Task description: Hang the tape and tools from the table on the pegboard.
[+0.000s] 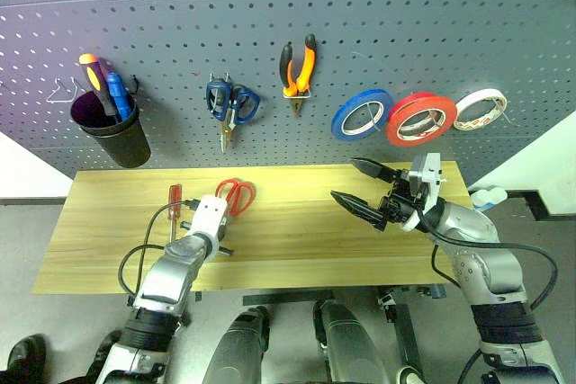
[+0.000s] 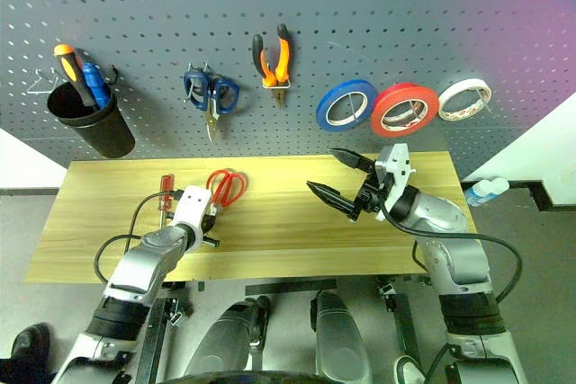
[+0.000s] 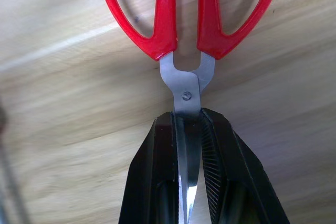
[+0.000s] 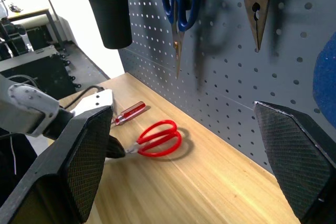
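A black cup (image 1: 112,132) hangs at the far left, holding a yellow-black screwdriver (image 1: 93,78) and a blue screwdriver (image 1: 118,96). Right of it hang blue scissors (image 1: 230,103). Further right, a blue roll (image 1: 361,114) hangs, and a pale roll (image 1: 480,109) at the far right.

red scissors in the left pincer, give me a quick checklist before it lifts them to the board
1. Left pincer shut on the red scissors: ok, its fingers clamp the steel blades just below the pivot.
2. Handles free: ok, the red loops stick out past the fingers, nothing through them.
3. Blades closed: ok, they lie together between the fingers.
4. Red screwdriver apart from the scissors: ok, it lies beside them on the table, not touching.
5. Right pincer out of the way: ok, open and empty, held above the table's right part.
6. Free hook on the pegboard: ok, one is empty just left of the black cup.
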Robot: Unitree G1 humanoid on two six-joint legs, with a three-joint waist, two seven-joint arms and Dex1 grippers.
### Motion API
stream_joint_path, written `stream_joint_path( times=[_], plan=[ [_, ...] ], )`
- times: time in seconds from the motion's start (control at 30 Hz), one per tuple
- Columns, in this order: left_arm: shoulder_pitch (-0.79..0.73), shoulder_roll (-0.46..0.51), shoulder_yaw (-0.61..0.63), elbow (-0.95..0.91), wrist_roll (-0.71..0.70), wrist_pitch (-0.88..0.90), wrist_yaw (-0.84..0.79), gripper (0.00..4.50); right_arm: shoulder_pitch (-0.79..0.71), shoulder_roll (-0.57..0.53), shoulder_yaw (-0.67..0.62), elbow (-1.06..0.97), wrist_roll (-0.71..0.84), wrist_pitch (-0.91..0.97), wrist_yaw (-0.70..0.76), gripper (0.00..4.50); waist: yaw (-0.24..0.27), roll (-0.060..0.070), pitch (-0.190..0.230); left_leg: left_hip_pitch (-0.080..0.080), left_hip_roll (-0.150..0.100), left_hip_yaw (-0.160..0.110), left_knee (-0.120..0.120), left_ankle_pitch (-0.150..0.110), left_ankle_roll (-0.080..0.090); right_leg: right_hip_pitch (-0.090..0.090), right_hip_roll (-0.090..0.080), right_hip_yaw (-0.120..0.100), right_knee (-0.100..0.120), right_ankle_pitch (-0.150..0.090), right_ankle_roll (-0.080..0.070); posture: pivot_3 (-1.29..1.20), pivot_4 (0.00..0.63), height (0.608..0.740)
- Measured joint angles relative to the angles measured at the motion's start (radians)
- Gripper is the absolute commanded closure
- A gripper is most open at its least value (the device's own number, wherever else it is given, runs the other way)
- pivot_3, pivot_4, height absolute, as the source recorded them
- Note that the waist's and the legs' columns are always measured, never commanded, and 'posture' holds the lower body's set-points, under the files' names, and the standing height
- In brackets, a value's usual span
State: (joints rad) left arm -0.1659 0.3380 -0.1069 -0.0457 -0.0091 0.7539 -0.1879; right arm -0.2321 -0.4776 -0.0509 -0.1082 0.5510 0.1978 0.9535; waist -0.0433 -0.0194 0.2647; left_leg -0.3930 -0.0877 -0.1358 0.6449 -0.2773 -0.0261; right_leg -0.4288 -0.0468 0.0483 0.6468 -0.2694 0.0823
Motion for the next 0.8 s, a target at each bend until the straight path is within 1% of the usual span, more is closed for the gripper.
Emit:
stream_joint_path(
  times=[0.1,0.2,0.23,0.33,0.47,0.63,0.8],
  plan=[
    [0.029,0.034,-0.019,-0.032,0.023,-0.086,-0.021,4.23,-0.004,0.001,0.0,0.004,0.0,-0.001,0.005,0.0,0.0,0.0,0.001,0.0,0.0,0.0,0.0,0.0,0.0,0.0,0.0,0.0,0.0,0.0,0.0,-0.09,0.273,0.74],
    [0.071,0.043,-0.03,-0.056,0.034,-0.199,-0.036,4.23,-0.006,0.002,0.0,0.017,-0.004,-0.01,0.008,0.0,0.001,0.001,0.001,0.0,0.0,0.0,0.0,0.0,0.001,0.0,-0.001,0.0,0.0,0.0,0.0,-0.09,0.273,0.74],
    [0.082,0.059,-0.04,-0.057,0.047,-0.246,-0.048,4.23,-0.008,0.003,0.001,0.021,-0.01,-0.014,0.009,0.0,0.001,0.001,0.001,0.0,0.0,0.0,0.0,0.0,0.001,0.0,-0.001,0.0,0.0,0.0,0.0,-0.09,0.273,0.74],
    [0.103,0.075,-0.035,-0.068,0.053,-0.303,-0.069,4.23,-0.018,0.001,0.0,0.041,-0.022,-0.027,0.014,0.0,0.0,0.003,0.002,0.0,0.0,0.0,0.0,0.0,0.001,0.0,-0.001,0.0,0.0,0.0,0.0,-0.08,0.277,0.74],
    [0.174,0.086,-0.025,-0.085,0.054,-0.404,-0.084,4.23,-0.02,-0.022,0.0,0.081,-0.047,-0.038,0.043,0.0,-0.001,0.003,0.006,0.0,0.0,0.001,0.0,-0.001,0.001,0.0,-0.001,0.001,0.0,0.0,0.0,-0.08,0.285,0.74],
    [0.244,0.126,0.009,-0.087,0.083,-0.577,-0.086,4.23,-0.019,-0.047,0.0,0.129,-0.038,-0.064,0.154,0.0,0.001,0.003,0.01,0.0,0.0,0.001,0.0,-0.001,0.001,0.0,-0.001,0.001,0.0,0.0,0.0,-0.08,0.283,0.74],
    [0.313,0.132,0.067,-0.089,0.078,-0.768,-0.101,4.23,-0.019,-0.075,-0.008,0.164,-0.01,-0.089,0.273,0.0,0.001,0.004,0.011,-0.001,0.0,0.001,0.0,-0.001,0.002,0.0,-0.001,0.001,-0.001,0.0,0.0,-0.08,0.282,0.74]
  ],
)
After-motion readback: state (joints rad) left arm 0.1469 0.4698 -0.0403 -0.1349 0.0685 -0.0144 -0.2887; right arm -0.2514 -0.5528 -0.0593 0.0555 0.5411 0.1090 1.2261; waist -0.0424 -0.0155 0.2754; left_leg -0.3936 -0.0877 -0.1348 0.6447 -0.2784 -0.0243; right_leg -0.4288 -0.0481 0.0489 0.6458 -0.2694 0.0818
